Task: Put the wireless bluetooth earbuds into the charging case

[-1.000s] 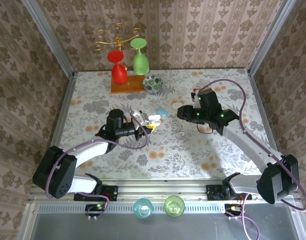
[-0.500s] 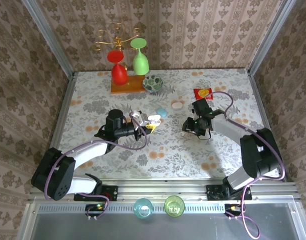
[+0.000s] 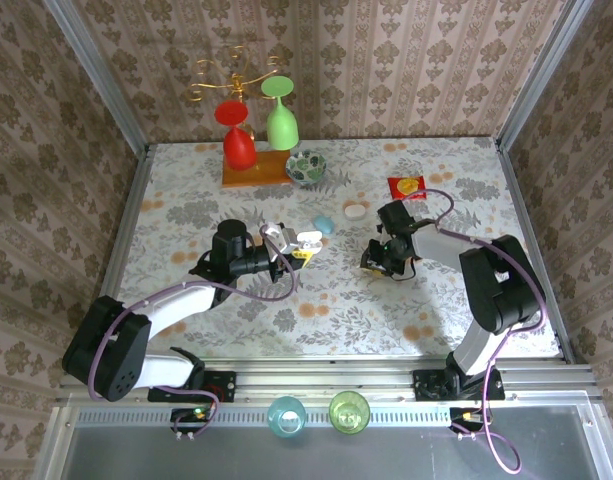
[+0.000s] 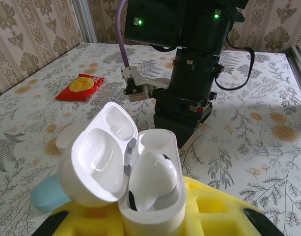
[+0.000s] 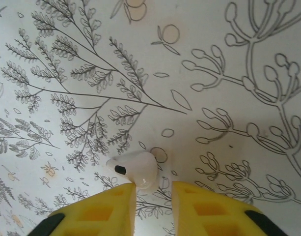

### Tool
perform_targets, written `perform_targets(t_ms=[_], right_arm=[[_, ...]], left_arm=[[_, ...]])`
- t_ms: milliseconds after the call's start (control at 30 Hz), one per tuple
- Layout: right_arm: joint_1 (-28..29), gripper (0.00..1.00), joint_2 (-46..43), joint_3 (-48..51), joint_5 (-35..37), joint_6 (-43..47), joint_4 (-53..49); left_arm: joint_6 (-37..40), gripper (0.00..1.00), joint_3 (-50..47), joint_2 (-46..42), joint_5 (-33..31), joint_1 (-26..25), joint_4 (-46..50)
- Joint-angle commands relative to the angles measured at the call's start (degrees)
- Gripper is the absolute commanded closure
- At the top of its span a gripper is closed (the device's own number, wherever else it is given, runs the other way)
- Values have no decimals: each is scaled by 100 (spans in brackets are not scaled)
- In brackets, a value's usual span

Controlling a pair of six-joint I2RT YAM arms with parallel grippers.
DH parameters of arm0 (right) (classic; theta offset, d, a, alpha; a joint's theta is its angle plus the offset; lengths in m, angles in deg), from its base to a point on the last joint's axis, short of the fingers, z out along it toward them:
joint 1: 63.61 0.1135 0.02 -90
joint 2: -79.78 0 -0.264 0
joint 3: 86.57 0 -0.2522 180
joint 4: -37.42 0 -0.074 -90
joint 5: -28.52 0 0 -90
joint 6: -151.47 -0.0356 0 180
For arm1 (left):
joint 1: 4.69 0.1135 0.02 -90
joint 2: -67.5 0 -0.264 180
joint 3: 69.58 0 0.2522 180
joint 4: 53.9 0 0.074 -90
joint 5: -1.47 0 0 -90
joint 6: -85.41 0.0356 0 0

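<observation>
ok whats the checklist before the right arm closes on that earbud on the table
1. Right gripper open: ok, fingers apart just above the table.
2. Loose earbud centred in the gap: not ok, it lies off to one side, at one fingertip.
3. Space around the loose earbud: ok, bare table around it.
4. Charging case secured: ok, the left gripper is shut on it.
5. Lid open: ok, swung back off the case.
6. Free socket in the case: cannot tell, the seated earbud hides much of the inside.
</observation>
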Motion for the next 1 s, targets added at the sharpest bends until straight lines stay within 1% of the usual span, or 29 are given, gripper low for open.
perform_targets(t_ms=[0, 100, 200, 367, 567, 833, 967], right_arm=[[-30, 78, 177, -91, 48, 79, -135], [-23, 81, 216, -122, 102, 194, -189], [-25, 81, 217, -186, 148, 295, -391], [-26, 81, 48, -12, 228, 405, -635], [-16, 81, -65, 142, 324, 426, -754], [-16, 80, -768, 61, 694, 554, -1138], [43, 73, -825, -110, 743, 619, -991]], left_arm=[[163, 91, -2, -96, 114, -25, -33], [173, 91, 6, -87, 111, -22, -42], [167, 91, 10, -87, 112, -23, -35], [202, 91, 15, -131, 85, -23, -2], [211, 91, 83, -60, 105, -19, -23], [210, 91, 86, -122, 107, -27, 37], [174, 91, 68, -91, 93, -27, -23]])
